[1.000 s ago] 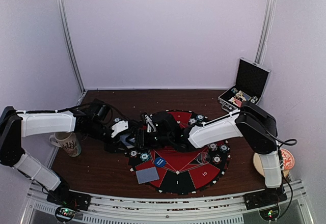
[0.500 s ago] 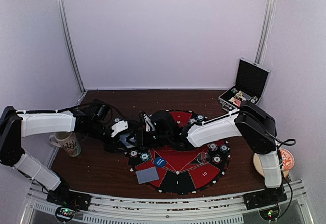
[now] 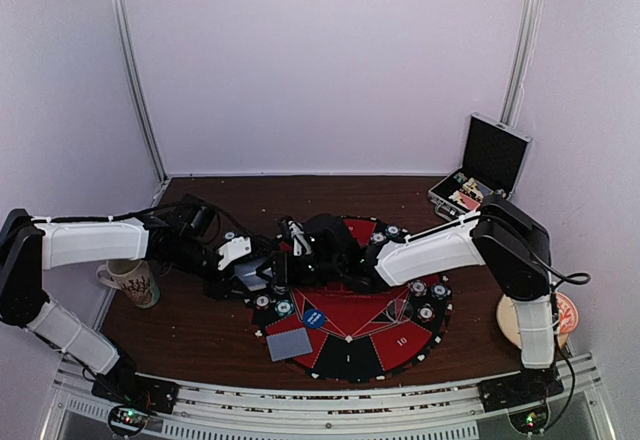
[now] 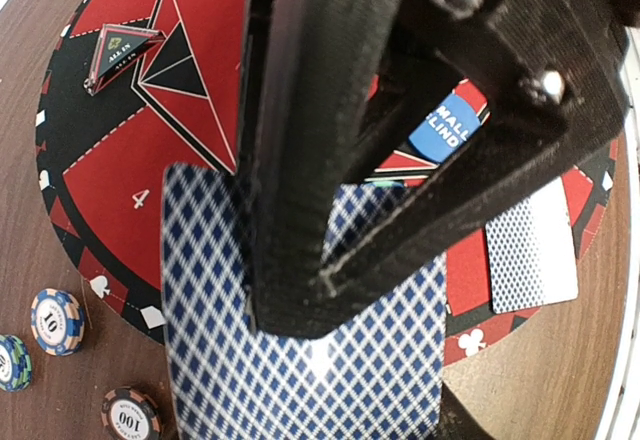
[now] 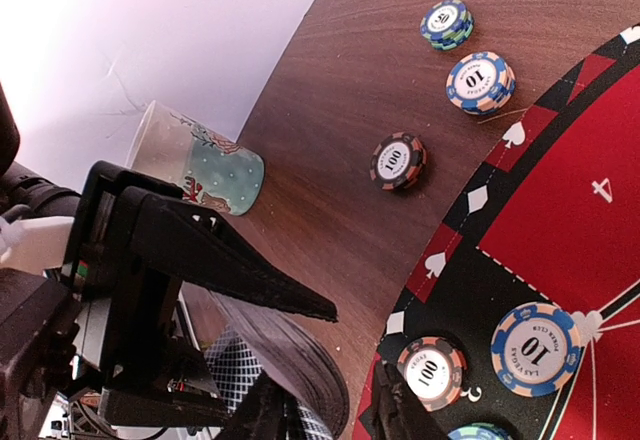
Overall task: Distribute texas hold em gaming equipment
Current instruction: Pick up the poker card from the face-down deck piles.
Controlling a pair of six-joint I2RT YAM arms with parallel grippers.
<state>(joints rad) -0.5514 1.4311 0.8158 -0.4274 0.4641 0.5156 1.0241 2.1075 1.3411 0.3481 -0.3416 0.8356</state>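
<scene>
Blue-and-white diamond-backed playing card (image 4: 300, 380) clamped in left tool (image 4: 320, 295), above round red-and-black poker mat (image 4: 110, 160) on brown wooden counter (image 4: 20, 240), right tool (image 5: 325, 415) at the card's edge, grip unclear

Left end effector (image 3: 262, 276) with cards (image 3: 249, 273) — right end effector (image 3: 287, 260) just beside.

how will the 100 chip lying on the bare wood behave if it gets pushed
The 100 chip lies flat, so it would likely slide, not roll. It looks rigid and low, probably hard to pinch off the wood.
</scene>
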